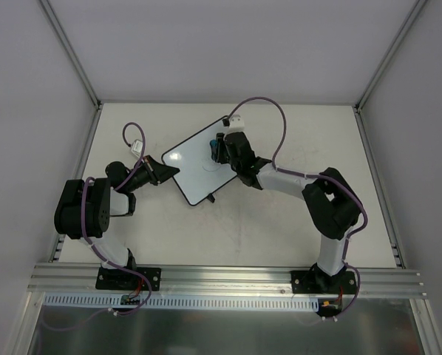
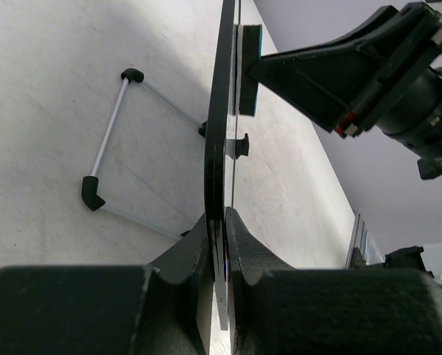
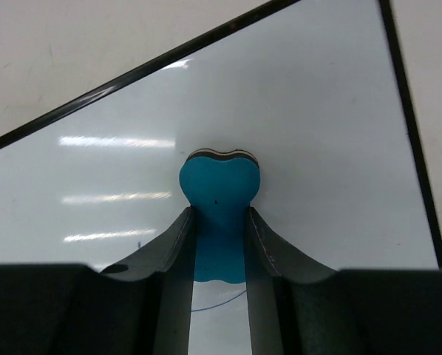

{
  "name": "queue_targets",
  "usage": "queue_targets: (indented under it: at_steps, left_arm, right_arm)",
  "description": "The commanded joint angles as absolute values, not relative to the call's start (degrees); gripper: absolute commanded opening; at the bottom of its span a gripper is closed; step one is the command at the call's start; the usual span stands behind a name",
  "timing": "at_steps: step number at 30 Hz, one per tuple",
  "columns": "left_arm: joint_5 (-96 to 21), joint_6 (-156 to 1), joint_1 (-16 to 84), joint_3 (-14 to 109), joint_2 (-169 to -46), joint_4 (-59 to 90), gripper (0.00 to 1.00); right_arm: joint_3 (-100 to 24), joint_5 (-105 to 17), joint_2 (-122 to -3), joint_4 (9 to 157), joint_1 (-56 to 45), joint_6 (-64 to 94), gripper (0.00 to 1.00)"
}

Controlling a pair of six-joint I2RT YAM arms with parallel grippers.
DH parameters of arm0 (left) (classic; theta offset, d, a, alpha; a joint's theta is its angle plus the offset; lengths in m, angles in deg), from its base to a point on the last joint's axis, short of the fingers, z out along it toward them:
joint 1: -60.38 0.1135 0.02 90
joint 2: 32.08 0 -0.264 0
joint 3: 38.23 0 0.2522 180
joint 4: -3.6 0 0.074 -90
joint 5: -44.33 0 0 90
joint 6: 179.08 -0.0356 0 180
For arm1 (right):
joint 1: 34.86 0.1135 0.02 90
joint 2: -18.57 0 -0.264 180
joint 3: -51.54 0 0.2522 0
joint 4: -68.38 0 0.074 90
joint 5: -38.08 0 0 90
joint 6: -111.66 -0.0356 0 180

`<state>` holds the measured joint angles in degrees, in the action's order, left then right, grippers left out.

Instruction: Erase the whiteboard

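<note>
flat white whiteboard with thin black frame sits mid-table between the arms. left gripper is clamped on its edge. right gripper pinches the small blue bone-shaped eraser, pad against the board. a thin blue pen arc shows beside it — press flat and evenly, sweep across the arc, let the left brace.

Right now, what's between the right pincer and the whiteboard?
A blue eraser. The right pincer is shut on it, and its felt face seems to meet the whiteboard. The right wrist view shows this best; the left wrist view shows it edge-on.
</note>
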<state>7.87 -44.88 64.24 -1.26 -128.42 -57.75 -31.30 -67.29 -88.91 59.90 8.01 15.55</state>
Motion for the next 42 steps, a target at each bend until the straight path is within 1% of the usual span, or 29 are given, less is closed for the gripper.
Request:
queue_targets:
  at_steps: [1,5,13,19,25,30,34,38,42]
  left_arm:
    - [9.5,-48.5,64.6,-1.9,-128.1,-79.0,0.0]
    - [9.6,-48.5,64.6,-1.9,-128.0,-79.0,0.0]
    - [9.7,-48.6,64.6,-1.9,-128.0,-79.0,0.0]
    - [9.8,-48.6,64.6,-1.9,-128.0,-79.0,0.0]
    - [9.7,-48.5,64.6,-2.0,-128.1,-79.0,0.0]
    - [9.8,-48.5,64.6,-2.0,-128.0,-79.0,0.0]
    - [9.8,-48.4,64.6,-1.9,-128.1,-79.0,0.0]
    - [9.7,-48.4,64.8,-2.0,-128.1,-79.0,0.0]
    - [9.8,-48.4,64.8,-2.1,-127.9,-79.0,0.0]
  right_arm:
    - [-32.3,-63.3,-90.4,60.0,10.5,21.0,0.0]
    - [-33.7,-61.4,-91.2,59.7,12.9,24.5,0.0]
    - [-37.9,-61.9,-94.8,60.2,17.7,28.9,0.0]
    - [-38.6,-62.9,-95.2,60.2,18.6,29.1,0.0]
    - [-37.6,-64.0,-95.8,57.9,18.2,25.9,0.0]
    - [-34.8,-69.3,-94.8,56.2,17.8,24.5,0.0]
    - [-32.6,-66.8,-93.8,55.6,14.8,20.8,0.0]
    - [-28.2,-65.1,-92.3,53.5,11.5,12.6,0.0]
    - [-24.5,-69.7,-90.7,52.3,9.3,8.4,0.0]
